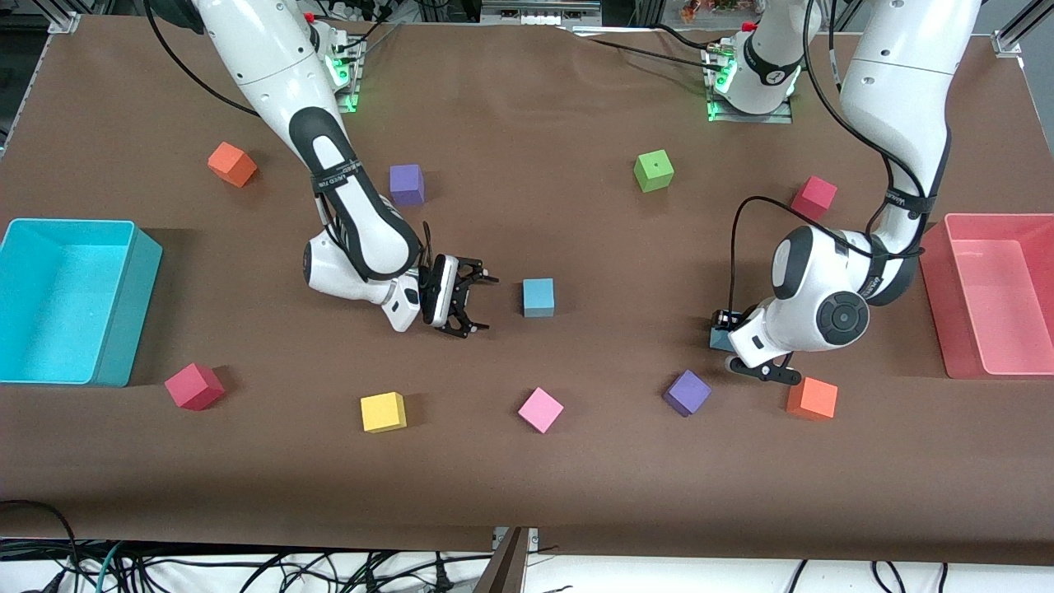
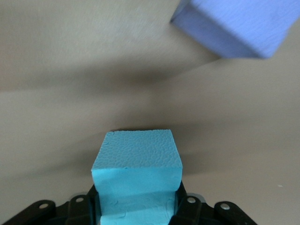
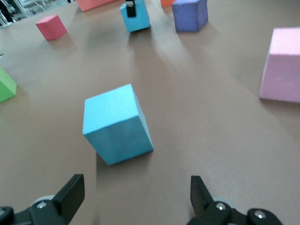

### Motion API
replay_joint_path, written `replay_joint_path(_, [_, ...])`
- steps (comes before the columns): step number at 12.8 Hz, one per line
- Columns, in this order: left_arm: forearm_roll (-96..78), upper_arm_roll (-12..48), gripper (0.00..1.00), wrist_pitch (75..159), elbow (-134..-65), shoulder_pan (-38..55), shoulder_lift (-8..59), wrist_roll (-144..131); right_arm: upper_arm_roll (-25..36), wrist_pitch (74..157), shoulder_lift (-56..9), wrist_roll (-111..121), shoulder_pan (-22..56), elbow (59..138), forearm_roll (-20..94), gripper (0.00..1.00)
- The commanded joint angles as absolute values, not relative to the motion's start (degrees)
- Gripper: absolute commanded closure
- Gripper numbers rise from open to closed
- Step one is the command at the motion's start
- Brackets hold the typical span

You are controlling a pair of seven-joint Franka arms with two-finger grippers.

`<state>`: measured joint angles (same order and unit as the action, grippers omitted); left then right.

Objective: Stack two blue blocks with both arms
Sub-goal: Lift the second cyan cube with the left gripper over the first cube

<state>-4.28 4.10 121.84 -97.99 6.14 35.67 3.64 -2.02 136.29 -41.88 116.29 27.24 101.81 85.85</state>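
Observation:
One blue block sits on the brown table mid-way between the arms. My right gripper hovers low beside it, toward the right arm's end, open with nothing between its fingers. The other blue block is low at the table under the left arm's wrist and mostly hidden in the front view. My left gripper is shut on it, with a black finger pressing each side.
A purple cube and an orange cube lie close to the left gripper. Pink and yellow cubes lie nearer the camera. A cyan bin and a pink bin stand at the table's ends.

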Motion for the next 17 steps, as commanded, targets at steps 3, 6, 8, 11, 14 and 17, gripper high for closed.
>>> replay_joint_path(3, [-10.8, 8.5, 0.86, 113.3, -94.2, 6.3, 32.2, -4.4, -2.3, 135.4, -42.9, 120.7, 27.5, 101.4, 89.3, 0.0])
replay_joint_path(6, [-10.6, 14.1, 0.86, 113.2, -91.2, 8.3, 32.5, -21.5, -2.4, 135.7, -44.2, 120.8, 28.3, 100.6, 89.4, 0.0])
replay_joint_path(8, [-10.8, 14.2, 0.86, 113.3, -87.5, 13.2, 34.1, -32.6, -2.4, 135.8, -45.1, 120.7, 28.7, 99.5, 89.5, 0.0])
replay_joint_path(11, [-11.7, 14.2, 0.86, 113.8, -82.4, 20.5, 37.8, -49.0, -2.2, 135.7, -45.6, 121.3, 29.9, 98.9, 93.7, 0.0])
replay_joint_path(14, [-11.7, 14.2, 0.86, 117.2, -78.9, 23.0, 40.7, -62.7, -2.2, 135.7, -46.0, 121.6, 29.9, 98.2, 93.8, 0.0])
replay_joint_path(17, [-11.9, 14.2, 0.85, 121.8, -78.9, 24.9, 42.4, -69.3, -2.2, 135.6, -46.0, 122.6, 29.9, 98.2, 93.8, 0.0])
